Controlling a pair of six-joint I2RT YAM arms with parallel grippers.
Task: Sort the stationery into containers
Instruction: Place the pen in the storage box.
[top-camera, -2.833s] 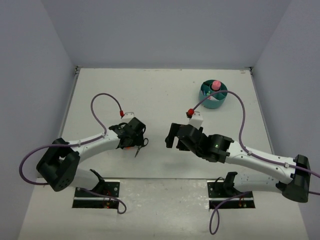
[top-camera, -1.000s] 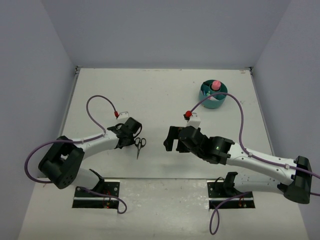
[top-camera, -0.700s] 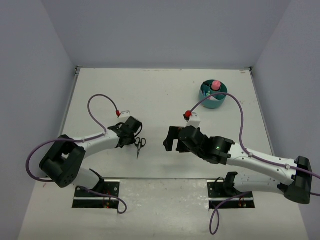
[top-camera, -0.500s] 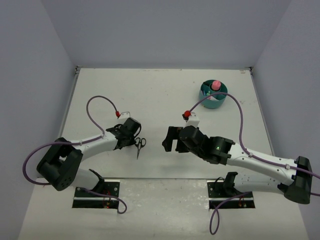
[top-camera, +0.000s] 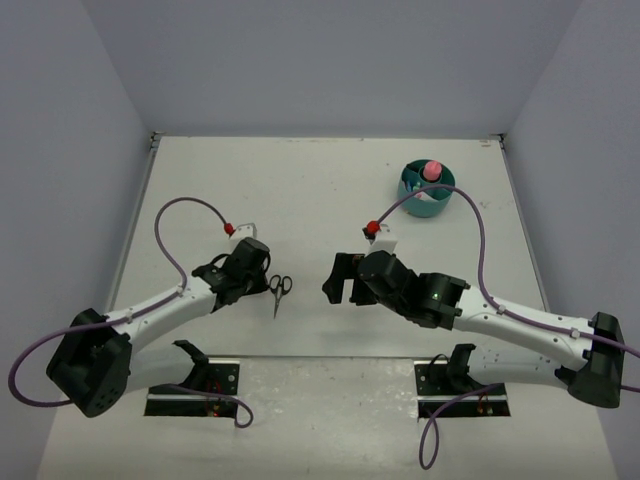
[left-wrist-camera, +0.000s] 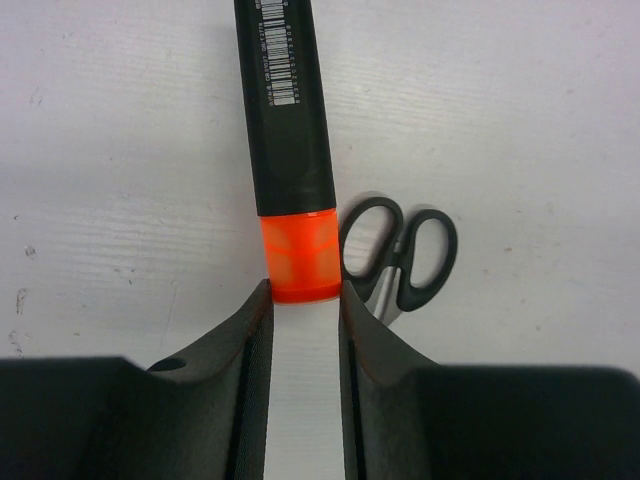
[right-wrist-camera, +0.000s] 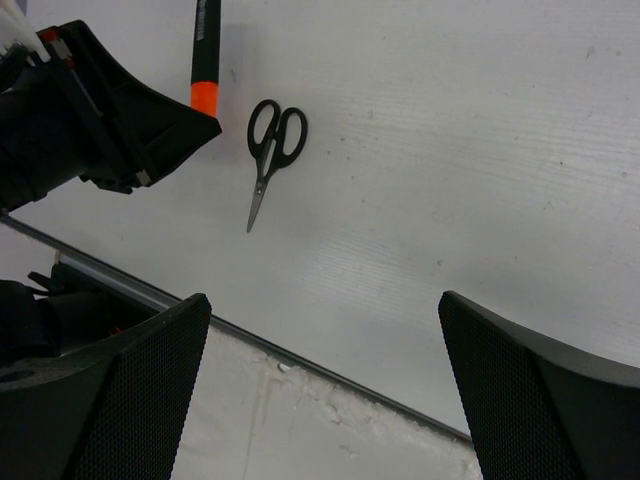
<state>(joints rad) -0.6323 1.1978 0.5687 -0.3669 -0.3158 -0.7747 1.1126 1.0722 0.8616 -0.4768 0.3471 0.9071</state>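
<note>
My left gripper (left-wrist-camera: 300, 290) is shut on the orange end of a black-bodied orange highlighter (left-wrist-camera: 283, 110), which sticks straight out ahead of the fingers. In the top view that gripper (top-camera: 250, 266) sits just left of the black-handled scissors (top-camera: 278, 292), which lie flat on the table. The scissors (left-wrist-camera: 400, 262) lie right beside the highlighter's orange end. My right gripper (top-camera: 338, 280) hangs wide open to the right of the scissors (right-wrist-camera: 270, 150) with nothing between its fingers (right-wrist-camera: 150, 360). The teal organizer (top-camera: 412, 205) stands at the far right with a pink-capped glue stick (top-camera: 432, 170) upright in it.
A metal rail (right-wrist-camera: 300, 352) runs along the near table edge below the right gripper. Grey walls close in the table on the left, the right and the far side. Purple cables (top-camera: 180, 215) loop above both arms.
The left arm has swung back and to the left, its gripper now closed on the highlighter beside the scissors. The right gripper has crept slightly left. The scissors have turned a little.
</note>
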